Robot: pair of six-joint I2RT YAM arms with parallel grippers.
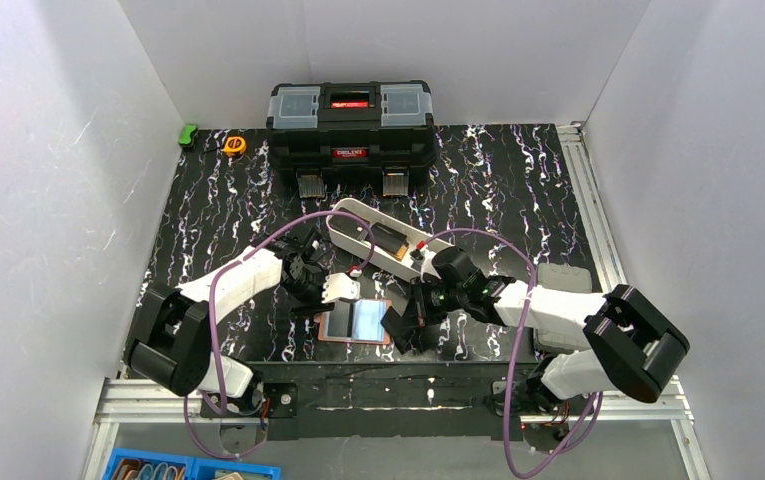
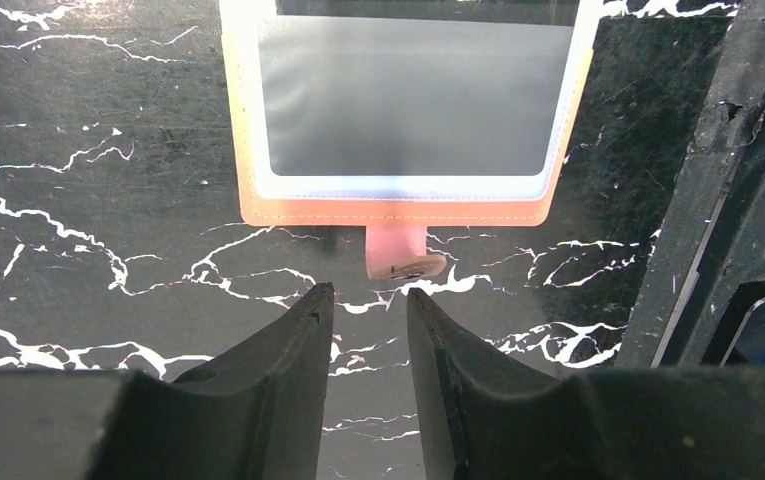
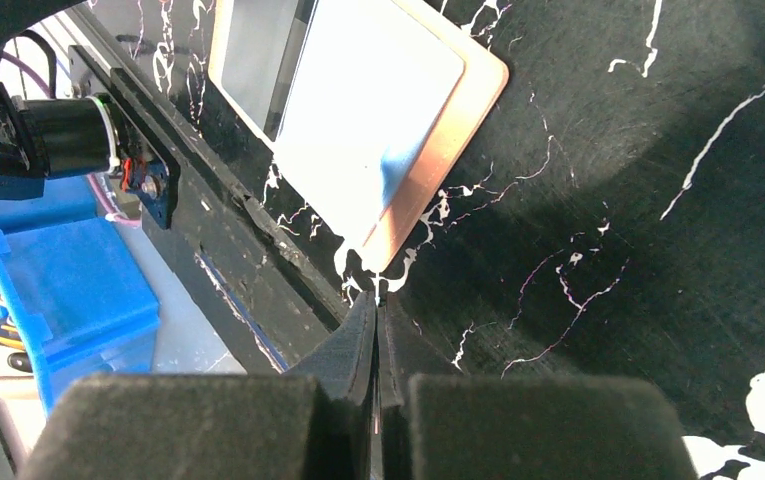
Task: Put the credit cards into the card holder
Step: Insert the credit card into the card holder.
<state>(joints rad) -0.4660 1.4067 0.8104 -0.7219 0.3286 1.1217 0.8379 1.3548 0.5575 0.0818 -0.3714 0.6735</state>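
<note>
The tan-pink card holder [image 1: 330,333] lies open and flat near the table's front edge. A pale glossy face [image 1: 370,320] shows inside it; I cannot tell whether that is a card or a window. My left gripper [image 1: 342,296] is open and empty, its tips [image 2: 370,292] just short of the holder's snap tab [image 2: 398,255]. My right gripper [image 1: 408,318] is at the holder's right edge [image 3: 458,120]. Its jaws are shut on a thin card [image 3: 376,300] seen edge-on, which shows as a dark panel in the top view [image 1: 396,328].
A long white oval tray [image 1: 343,222] with dark objects lies behind the holder. A black toolbox [image 1: 350,125] stands at the back, with an orange tape measure [image 1: 235,145] and a green item [image 1: 188,135] to its left. A grey block [image 1: 563,278] is at the right.
</note>
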